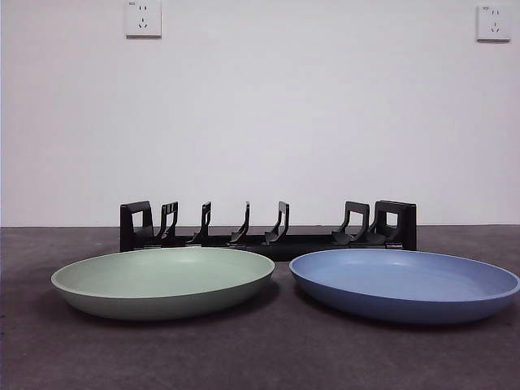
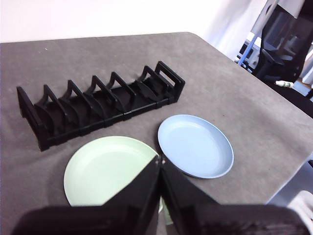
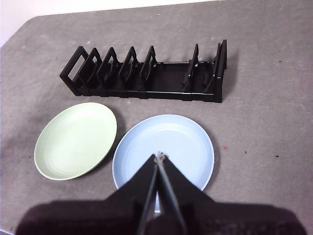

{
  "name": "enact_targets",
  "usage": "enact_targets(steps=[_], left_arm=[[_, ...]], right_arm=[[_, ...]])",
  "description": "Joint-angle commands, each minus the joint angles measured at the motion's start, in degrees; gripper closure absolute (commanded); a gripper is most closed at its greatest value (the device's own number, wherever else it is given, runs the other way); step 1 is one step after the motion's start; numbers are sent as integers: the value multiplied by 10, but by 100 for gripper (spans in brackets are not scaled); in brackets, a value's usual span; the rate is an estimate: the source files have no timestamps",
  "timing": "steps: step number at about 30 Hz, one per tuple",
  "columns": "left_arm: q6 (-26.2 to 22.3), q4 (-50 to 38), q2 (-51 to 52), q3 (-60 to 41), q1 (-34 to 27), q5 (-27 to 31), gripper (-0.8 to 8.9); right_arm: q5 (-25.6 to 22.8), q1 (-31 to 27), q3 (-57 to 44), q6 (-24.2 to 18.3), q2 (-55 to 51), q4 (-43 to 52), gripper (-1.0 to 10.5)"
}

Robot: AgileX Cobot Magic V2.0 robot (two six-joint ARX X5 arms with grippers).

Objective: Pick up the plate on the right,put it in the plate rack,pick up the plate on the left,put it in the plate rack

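**Two plates flat, rack empty**

Green plate [image 1: 162, 280] lies left, blue plate [image 1: 405, 284] right, both before the plate rack [image 1: 268, 227]. Left gripper [image 2: 160, 160] and right gripper [image 3: 159, 156] hover closed, empty. Plates look light, stiff, slick; grip the rim.

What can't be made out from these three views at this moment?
- Front view: neither arm shows. The low camera hides the inside of the long black plastic plate rack behind the round green plate and round blue plate.
- Left wrist view: the left gripper, jaws shut, covers part of the green plate.
- Right wrist view: the right gripper, jaws shut, covers the blue plate's near edge.
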State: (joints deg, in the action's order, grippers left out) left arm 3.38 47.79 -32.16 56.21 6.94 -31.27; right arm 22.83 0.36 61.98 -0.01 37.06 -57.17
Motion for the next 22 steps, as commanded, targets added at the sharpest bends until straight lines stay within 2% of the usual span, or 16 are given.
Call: enact_targets(steps=[1, 3, 5, 6, 8, 10, 15, 22], left_arm=[[-10, 7, -2, -1, 5, -3, 807], [-10, 7, -3, -1, 7, -3, 707], [-10, 5, -4, -1, 12, -4, 314], [-10, 5, -5, -1, 16, -5, 181], [-14, 6, -6, -1, 21, -22, 181], [-39, 5, -11, -1, 23, -53, 183], [-76, 3, -23, 0, 36, -54, 183], [-167, 0, -54, 1, 64, -63, 184]], right_arm=[[4, 0, 2, -7, -1, 1, 940], [4, 0, 2, -7, -1, 1, 896], [4, 0, 2, -1, -1, 0, 648], [4, 0, 2, 0, -1, -1, 516], [4, 0, 2, 2, 0, -7, 395], [4, 0, 2, 9, 7, -15, 396], [3, 0, 2, 13, 52, -17, 411], [1, 0, 2, 9, 257, -2, 412]])
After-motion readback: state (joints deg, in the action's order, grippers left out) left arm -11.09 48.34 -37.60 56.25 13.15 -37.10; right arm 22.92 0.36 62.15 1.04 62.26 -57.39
